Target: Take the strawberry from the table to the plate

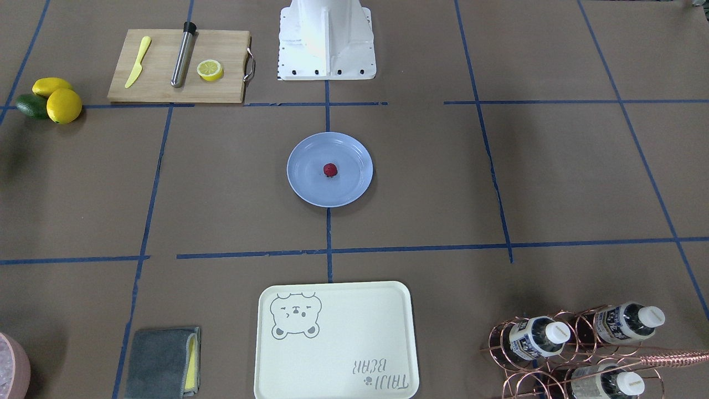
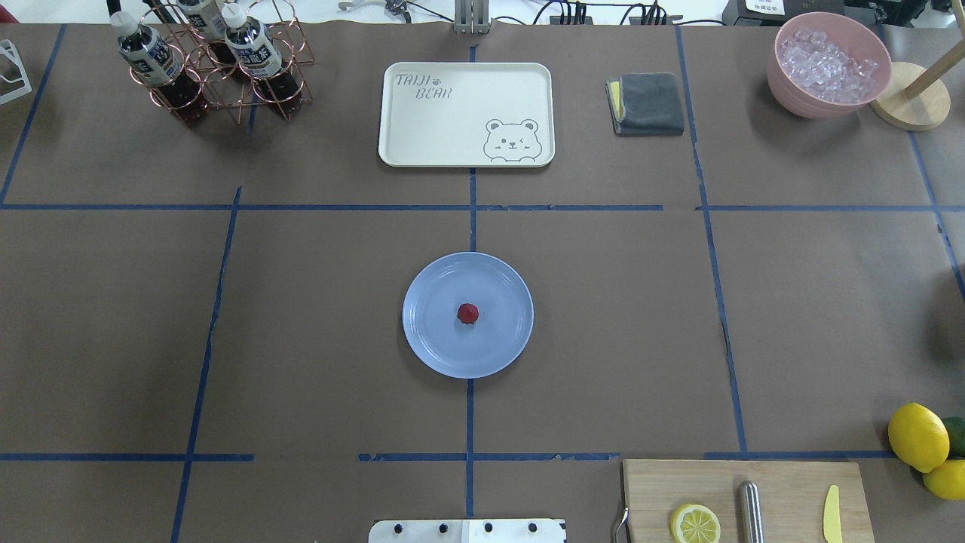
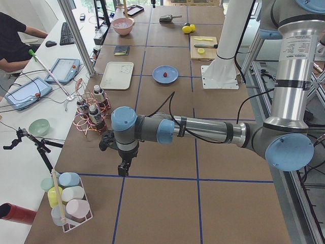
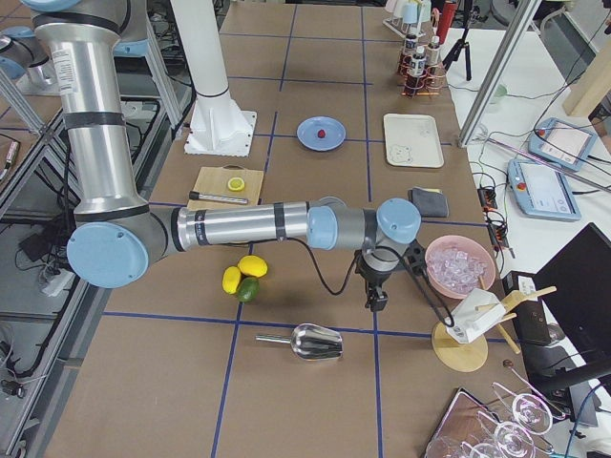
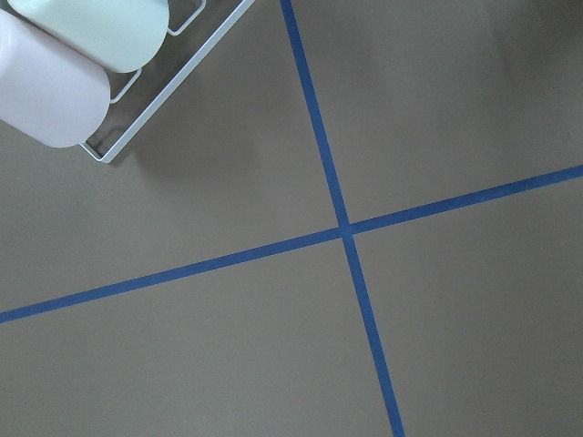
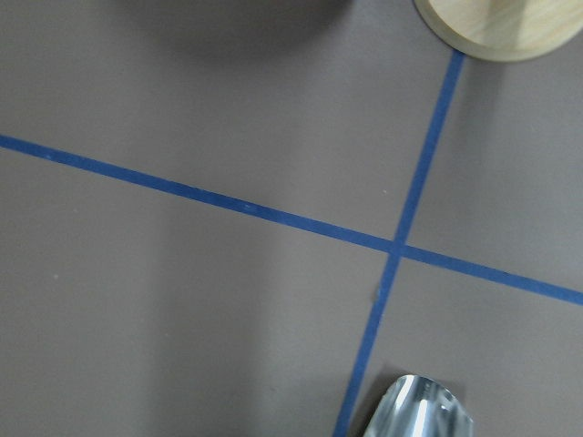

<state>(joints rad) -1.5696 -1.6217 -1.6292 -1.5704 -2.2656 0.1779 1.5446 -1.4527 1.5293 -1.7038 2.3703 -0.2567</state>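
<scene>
A small dark-red strawberry (image 1: 330,170) (image 2: 467,313) lies in the middle of the light-blue plate (image 1: 304,177) (image 2: 430,335), which sits at the centre of the brown table (image 1: 498,183). Neither gripper shows in the front or overhead views. In the left side view my left gripper (image 3: 123,168) points down over a tape crossing at the table's near end, far from the plate (image 3: 158,72). My right gripper (image 4: 376,303) hangs well above the table beside the pink ice bowl (image 4: 460,266) at the other end. Whether either one is open or shut I cannot tell.
A cutting board (image 1: 177,66) carries a lemon half, a yellow knife and a metal rod. Lemons with an avocado (image 1: 52,98), a cream bear tray (image 1: 335,341), a copper bottle rack (image 1: 576,349), a grey cloth (image 1: 160,363) and a metal scoop (image 4: 310,342) lie around.
</scene>
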